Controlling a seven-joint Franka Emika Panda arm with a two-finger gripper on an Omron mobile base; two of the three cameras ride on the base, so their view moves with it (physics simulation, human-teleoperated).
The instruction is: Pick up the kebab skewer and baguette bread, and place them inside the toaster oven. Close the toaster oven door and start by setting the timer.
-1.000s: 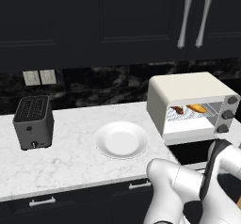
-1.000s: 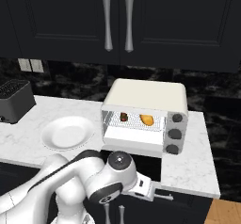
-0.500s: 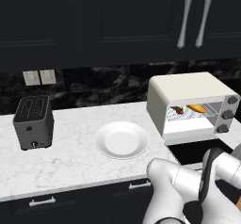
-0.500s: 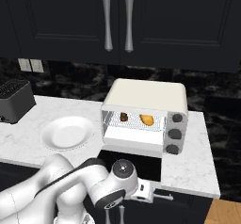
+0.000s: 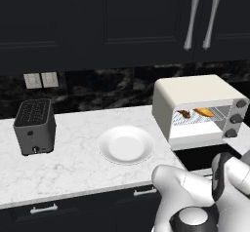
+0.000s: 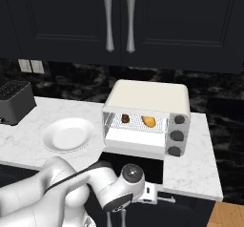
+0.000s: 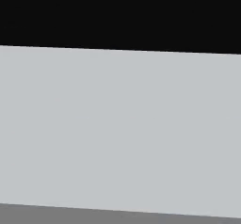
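The cream-white toaster oven (image 5: 195,92) (image 6: 147,95) stands on the counter's right part. Its door (image 6: 131,158) is folded down flat, a dark panel in front of the opening. On the wire rack inside lie the dark kebab skewer (image 5: 184,113) (image 6: 125,118) on the left and the golden baguette bread (image 5: 205,112) (image 6: 149,121) on the right. My gripper (image 6: 162,198) hangs low in front of the counter edge, just below the lowered door, pointing forward, with nothing seen between its fingers. The hand view faces a flat pale surface under a black band.
A white plate (image 5: 127,145) (image 6: 68,134) sits left of the oven, and a dark grey slot toaster (image 5: 34,126) (image 6: 14,102) stands farther left. Three dark knobs (image 6: 177,135) line the oven's right side. Dark cabinets with silver handles (image 6: 119,21) hang above.
My forearm and wrist have sunk a little lower in front of the counter. The oven, its door and the food inside have not moved.
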